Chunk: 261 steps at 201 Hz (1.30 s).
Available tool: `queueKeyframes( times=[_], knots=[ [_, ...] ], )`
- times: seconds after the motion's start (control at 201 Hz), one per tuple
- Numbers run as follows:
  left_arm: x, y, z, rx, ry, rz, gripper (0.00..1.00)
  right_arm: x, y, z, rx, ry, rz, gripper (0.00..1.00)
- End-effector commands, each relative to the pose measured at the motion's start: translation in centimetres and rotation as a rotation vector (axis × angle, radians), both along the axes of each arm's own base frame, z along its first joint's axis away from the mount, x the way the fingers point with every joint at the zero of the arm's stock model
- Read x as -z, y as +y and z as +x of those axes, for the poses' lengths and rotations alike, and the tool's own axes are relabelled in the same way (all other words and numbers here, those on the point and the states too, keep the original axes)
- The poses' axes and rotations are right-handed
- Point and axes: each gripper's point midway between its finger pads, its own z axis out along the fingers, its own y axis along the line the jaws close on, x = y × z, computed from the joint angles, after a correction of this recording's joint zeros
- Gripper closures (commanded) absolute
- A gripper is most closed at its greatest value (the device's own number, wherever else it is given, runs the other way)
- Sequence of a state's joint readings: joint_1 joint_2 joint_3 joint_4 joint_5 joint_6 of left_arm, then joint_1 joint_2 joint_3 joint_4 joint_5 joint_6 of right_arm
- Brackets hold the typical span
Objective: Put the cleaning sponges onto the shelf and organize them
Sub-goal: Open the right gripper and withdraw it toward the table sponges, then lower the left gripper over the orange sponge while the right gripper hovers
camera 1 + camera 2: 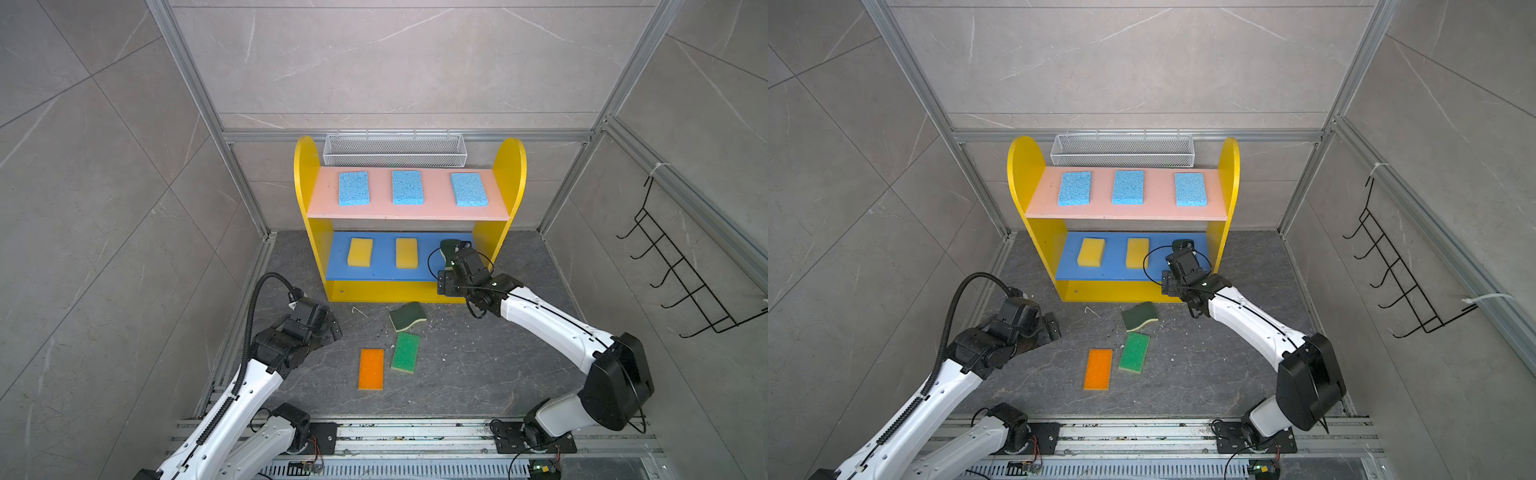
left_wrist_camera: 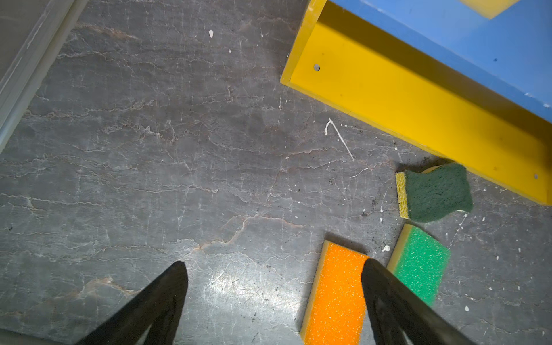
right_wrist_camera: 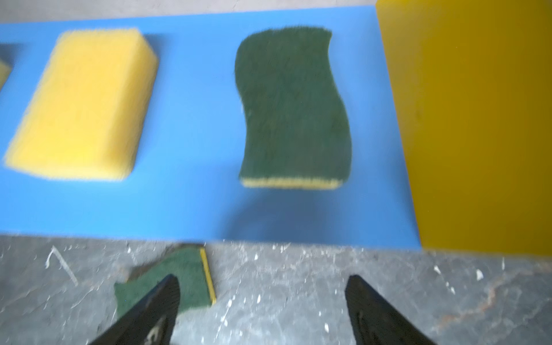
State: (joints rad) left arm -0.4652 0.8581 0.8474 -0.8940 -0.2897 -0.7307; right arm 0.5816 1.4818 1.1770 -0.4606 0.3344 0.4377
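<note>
Room: grey tiled walls and a metal frame around a dark, stone-look worktop (image 1: 478, 365); the shelf (image 1: 509, 166) stands at its far side.
Right tool (image 3: 263, 280): jaws spread wide with nothing between them; it hangs at the front edge of the blue middle board (image 1: 382, 272), near its right end.
Left tool (image 2: 274, 264): also wide and empty, over the worktop, near the orange sponge (image 2: 337, 295).
Nearest to right tool: one dark-green sponge (image 3: 294, 104) lies flat on the blue board, scrubbing side up, apart from the jaws.
Same board: two yellow sponges (image 1: 360, 252) side by side, further left.
Pink upper board (image 1: 415, 210): three light blue sponges (image 1: 407, 187) in a row.
On the worktop: second dark-green sponge (image 1: 408, 316) right at the shelf foot, bright green sponge (image 1: 405, 352) and the orange one, close together.
Progress: by my judgement six are placed and three remain.
Handling: probably light, soft and springy; the rough faces should not slip; not fragile.
Where to hold: across the short width at the middle; for the wavy one, at its narrow waist.
Risk: too strong a squeeze may let the foam spring on release and spoil the row.
</note>
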Motion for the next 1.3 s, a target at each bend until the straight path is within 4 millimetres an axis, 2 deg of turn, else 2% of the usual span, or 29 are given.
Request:
queueKeyframes(
  times=[0.0, 0.115, 0.194, 0.284, 0.438, 0.558, 0.861, 1.11, 1.294],
  knots=[
    [1.2, -0.1, -1.2, 0.01, 0.045, -0.016, 0.07, 0.3, -1.2, -3.0, 0.043, 0.029, 0.0, 0.11],
    [2.8, -0.5, -2.0, 0.021, 0.086, -0.036, 0.07, 1.2, -0.9, -6.6, 0.043, 0.051, 0.034, 0.11],
    [4.0, -1.1, -2.6, 0.034, 0.112, -0.053, 0.08, 2.7, -0.3, -9.0, 0.032, 0.089, 0.057, 0.11],
    [4.9, -2.0, -3.2, 0.059, 0.132, -0.057, 0.08, 4.7, -0.6, -11.6, 0.047, 0.125, 0.06, 0.11],
    [6.4, -3.8, -4.0, 0.123, 0.146, -0.023, 0.08, 8.5, -1.2, -15.1, 0.059, 0.22, 0.087, 0.11],
    [7.8, -5.2, -4.3, 0.173, 0.168, 0.025, 0.09, 10.2, -1.3, -17.1, 0.053, 0.258, 0.091, 0.11],
    [9.5, -9.6, -5.4, 0.299, 0.197, 0.031, 0.09, 13.0, -0.7, -20.0, 0.026, 0.328, 0.104, 0.11],
    [10.0, -12.9, -5.2, 0.338, 0.183, -0.024, 0.09, 13.2, -0.5, -20.0, 0.011, 0.32, 0.095, 0.1],
    [11.3, -14.3, -6.5, 0.379, 0.258, 0.057, 0.09, 13.6, -0.5, -20.2, 0.007, 0.327, 0.09, 0.1]
  ],
)
